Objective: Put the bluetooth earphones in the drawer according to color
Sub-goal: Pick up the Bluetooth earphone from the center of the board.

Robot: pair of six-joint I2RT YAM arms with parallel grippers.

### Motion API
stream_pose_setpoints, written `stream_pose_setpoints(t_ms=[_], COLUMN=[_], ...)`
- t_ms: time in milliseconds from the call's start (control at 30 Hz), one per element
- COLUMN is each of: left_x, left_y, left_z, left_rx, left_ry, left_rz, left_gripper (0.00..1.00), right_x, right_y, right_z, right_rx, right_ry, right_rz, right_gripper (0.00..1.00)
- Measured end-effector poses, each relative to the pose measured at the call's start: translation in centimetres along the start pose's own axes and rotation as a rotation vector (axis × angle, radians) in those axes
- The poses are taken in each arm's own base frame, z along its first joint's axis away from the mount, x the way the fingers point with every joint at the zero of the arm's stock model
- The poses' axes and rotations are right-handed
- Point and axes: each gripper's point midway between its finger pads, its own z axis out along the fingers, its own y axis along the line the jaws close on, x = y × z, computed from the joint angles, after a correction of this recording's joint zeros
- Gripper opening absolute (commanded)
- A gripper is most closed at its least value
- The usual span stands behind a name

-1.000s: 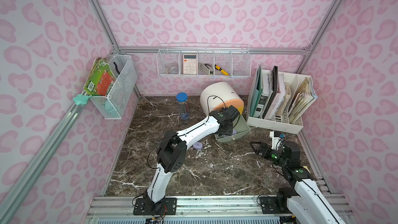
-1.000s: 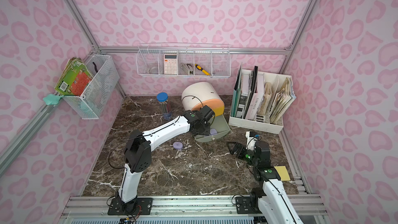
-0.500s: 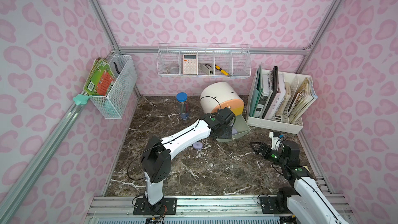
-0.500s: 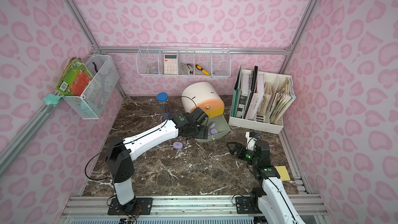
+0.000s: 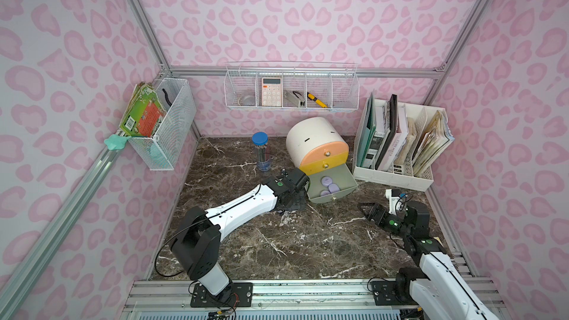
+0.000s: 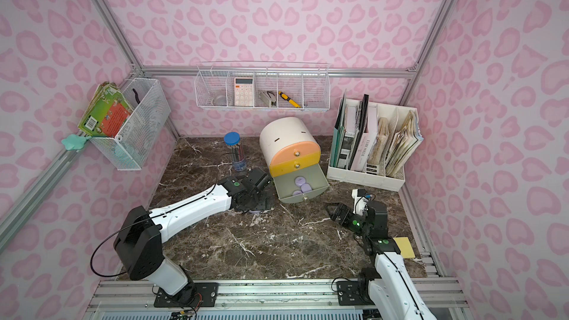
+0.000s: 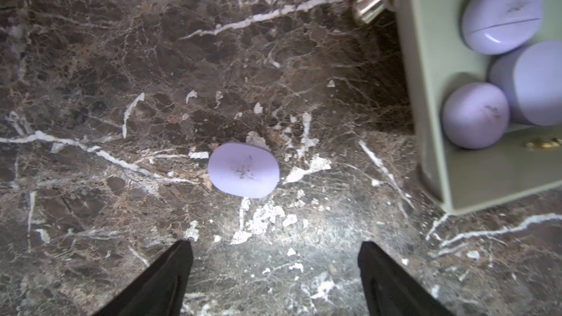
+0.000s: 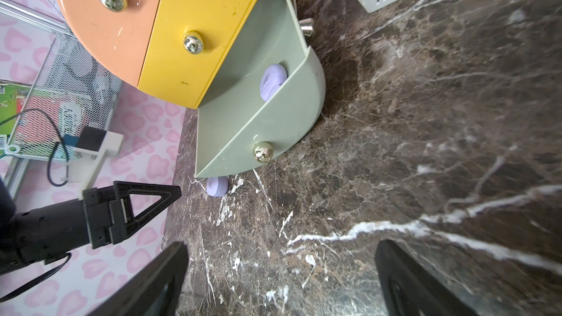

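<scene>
The white arch-topped cabinet [image 5: 311, 136] stands at the back, its peach and yellow drawers shut. The grey-green bottom drawer [image 5: 335, 197] is pulled out and holds three lilac earphone cases [image 7: 501, 16]. One more lilac case [image 7: 243, 170] lies flat on the marble left of the drawer, also in the right wrist view [image 8: 217, 186]. My left gripper [image 7: 275, 256] hangs open just above that case, touching nothing. In both top views the left gripper [image 5: 295, 203] covers most of the case. My right gripper [image 8: 281, 256] is open and empty over bare marble, right of the drawer [image 8: 258, 123].
A clear pencil tube with a blue lid [image 5: 260, 152] stands left of the cabinet. A white file rack [image 5: 397, 146] full of folders fills the back right. Wire baskets hang on the left wall [image 5: 167, 130] and the back wall [image 5: 292, 87]. A yellow note [image 6: 405, 246] lies by the right arm.
My left gripper has opened and drawn back from over the open drawer to above the lilac case on the marble. The right arm has hardly moved.
</scene>
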Motion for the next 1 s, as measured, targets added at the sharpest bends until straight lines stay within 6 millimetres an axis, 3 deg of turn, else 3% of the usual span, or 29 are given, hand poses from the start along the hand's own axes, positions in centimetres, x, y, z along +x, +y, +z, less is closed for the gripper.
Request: stream_pose_setpoints(t_ms=[267,567,733,1000], left_x=[-0.3,-0.9,-0.3,1.6], left_y=[1.8,2.1,1.8,3.7], left_z=[3.4,6.4,7.5,8.3], left_rx=[-0.035,-0.049,-0.051,-0.129], left_ry=[0.06,0.12,0.156,0.213], left_rz=[-0.063,-0.083,-0.109,-0.254], left_gripper=[0.87,0.86,0.78,0.74], right_x=[-0.1,-0.2,-0.2,0.0], right_y=[0.2,0.3,0.3,-0.1], right_z=[-0.1,-0.2,-0.2,-0.2], right_rx=[-0.009,-0.013,-0.012,-0.005], right_ry=[-0.007,-0.013,-0.015,-0.015], right_rz=[-0.001,-0.007,-0.007,0.0], right_gripper=[0.99,0.99,0.99,0.98])
